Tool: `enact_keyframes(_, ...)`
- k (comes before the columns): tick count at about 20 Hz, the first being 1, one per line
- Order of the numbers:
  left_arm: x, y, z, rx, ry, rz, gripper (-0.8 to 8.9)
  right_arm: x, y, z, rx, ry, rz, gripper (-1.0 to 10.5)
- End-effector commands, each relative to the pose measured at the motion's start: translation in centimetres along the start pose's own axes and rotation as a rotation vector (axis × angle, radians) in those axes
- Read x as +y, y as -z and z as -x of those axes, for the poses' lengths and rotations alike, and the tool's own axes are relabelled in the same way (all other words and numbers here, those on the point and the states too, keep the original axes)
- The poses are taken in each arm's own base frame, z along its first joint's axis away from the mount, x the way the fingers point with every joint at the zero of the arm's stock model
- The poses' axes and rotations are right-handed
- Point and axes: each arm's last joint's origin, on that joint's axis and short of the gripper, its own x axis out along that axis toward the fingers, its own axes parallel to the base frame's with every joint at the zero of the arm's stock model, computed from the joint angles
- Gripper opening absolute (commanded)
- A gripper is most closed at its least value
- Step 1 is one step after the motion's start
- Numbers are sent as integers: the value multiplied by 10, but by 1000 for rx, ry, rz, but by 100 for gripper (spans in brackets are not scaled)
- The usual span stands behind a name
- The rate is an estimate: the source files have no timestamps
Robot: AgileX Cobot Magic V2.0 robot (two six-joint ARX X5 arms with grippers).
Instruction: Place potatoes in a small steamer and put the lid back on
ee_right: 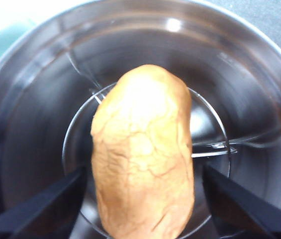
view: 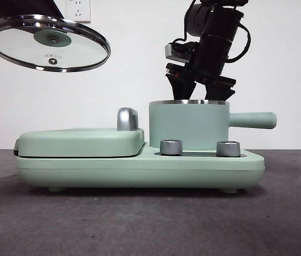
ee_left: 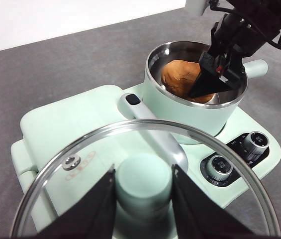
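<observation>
The small steamer (view: 187,125) stands on the right of a green cooker base, its side handle (view: 251,120) pointing right. The potato (ee_right: 142,149) lies inside it on a round wire rack and also shows in the left wrist view (ee_left: 180,74). My right gripper (view: 198,95) reaches into the pot mouth (ee_left: 190,114), its jaws open on either side of the potato and not touching it. My left gripper (ee_left: 143,172) is shut on the lid's green knob (ee_left: 143,184) and holds the glass lid (view: 49,42) tilted, high up and to the left of the pot.
The cooker base (view: 139,170) also carries a flat green griddle cover (view: 81,141) with a chrome handle (view: 127,118) left of the pot. Two steel dials (view: 171,147) (view: 228,148) sit at the front. Dark grey table all around, white wall behind.
</observation>
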Motion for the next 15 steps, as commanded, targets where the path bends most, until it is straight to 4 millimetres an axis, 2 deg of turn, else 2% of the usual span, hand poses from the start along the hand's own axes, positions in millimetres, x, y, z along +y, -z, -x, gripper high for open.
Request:
enact_keyframes(1, -1, -7, 0, -38, 13, -20, 9, 3, -6, 0, -21, -5, 17, 384)
enact_keyframes(3, -1, -7, 0, -38, 16, -21, 9, 6, -7, 25, -71, 0, 8, 383)
enact_keyframes(6, -1, -7, 0, -40, 19, -21, 9, 21, -3, 93, -218, -39, 33, 358)
enact_keyframes(8, -1, -7, 0, -41, 20, -22, 9, 34, 7, 140, -324, -37, 64, 356)
enact_keyframes(10, -2, -7, 0, -44, 35, -23, 9, 45, 27, 175, -402, -37, 86, 356)
enact_keyframes(12, -3, -9, 0, -64, 60, -24, 9, 50, 50, 196, -469, -29, 99, 355)
enact_keyframes(15, -7, -13, 0, -97, 83, -36, 9, 54, 85, 207, -533, -5, 92, 342)
